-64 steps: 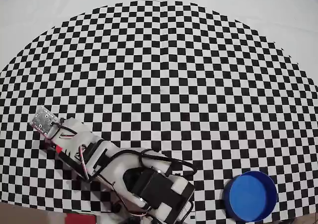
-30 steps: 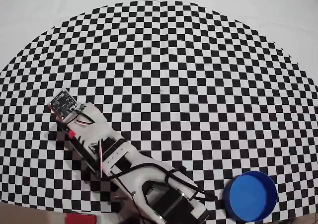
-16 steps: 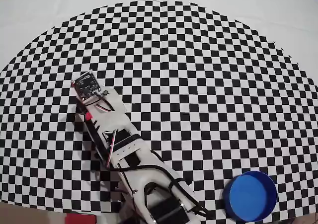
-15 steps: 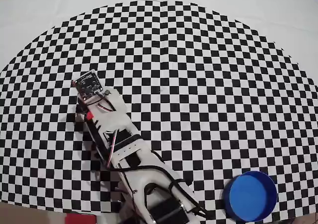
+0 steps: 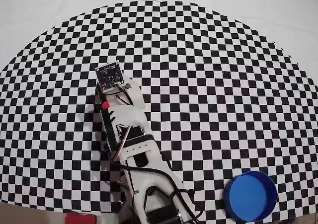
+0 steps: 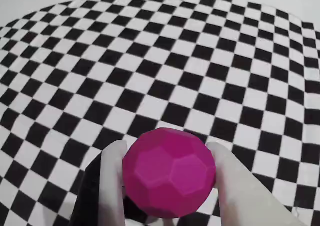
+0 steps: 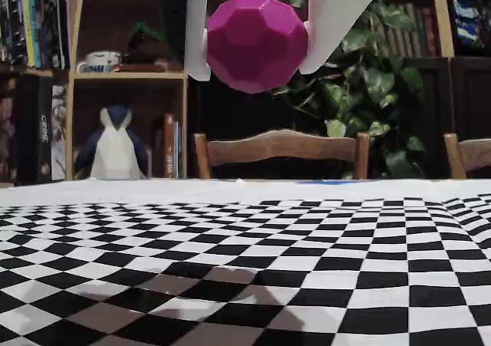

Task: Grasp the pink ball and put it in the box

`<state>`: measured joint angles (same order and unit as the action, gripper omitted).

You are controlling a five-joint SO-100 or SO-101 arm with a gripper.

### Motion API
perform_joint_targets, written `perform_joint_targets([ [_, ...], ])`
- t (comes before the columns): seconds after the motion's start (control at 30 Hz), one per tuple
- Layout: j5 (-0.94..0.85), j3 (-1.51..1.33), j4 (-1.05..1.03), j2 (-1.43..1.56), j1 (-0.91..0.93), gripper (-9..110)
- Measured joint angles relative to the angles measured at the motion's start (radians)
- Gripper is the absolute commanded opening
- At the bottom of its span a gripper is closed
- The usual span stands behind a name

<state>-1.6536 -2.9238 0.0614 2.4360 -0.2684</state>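
The pink ball (image 6: 169, 172) is a faceted magenta sphere held between two white fingers (image 6: 111, 181) of my gripper (image 6: 167, 158), which is shut on it. In the fixed view the pink ball (image 7: 256, 43) hangs high above the checkered cloth, with the gripper (image 7: 253, 54) clamped on both its sides. Seen from overhead, the arm hides the ball; the gripper (image 5: 107, 105) sits left of the mat's middle. The box (image 5: 250, 195), a round blue tub, stands at the lower right, far from the gripper.
A black-and-white checkered mat (image 5: 198, 75) covers the table. The arm's base (image 5: 154, 204) fills the bottom middle of the overhead view. Behind the table in the fixed view stand a chair (image 7: 280, 150), bookshelves and a leafy plant (image 7: 368, 77).
The arm has swung from the lower left towards the mat's middle, moving up and to the right in the overhead view. The box has not moved.
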Motion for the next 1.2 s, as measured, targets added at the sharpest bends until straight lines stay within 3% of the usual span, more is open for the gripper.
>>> perform_joint_targets([
  [0.6,0.0,-0.052,-0.037,0.121,0.383,0],
  [1.2,0.0,-0.052,-0.038,0.16,0.614,0],
])
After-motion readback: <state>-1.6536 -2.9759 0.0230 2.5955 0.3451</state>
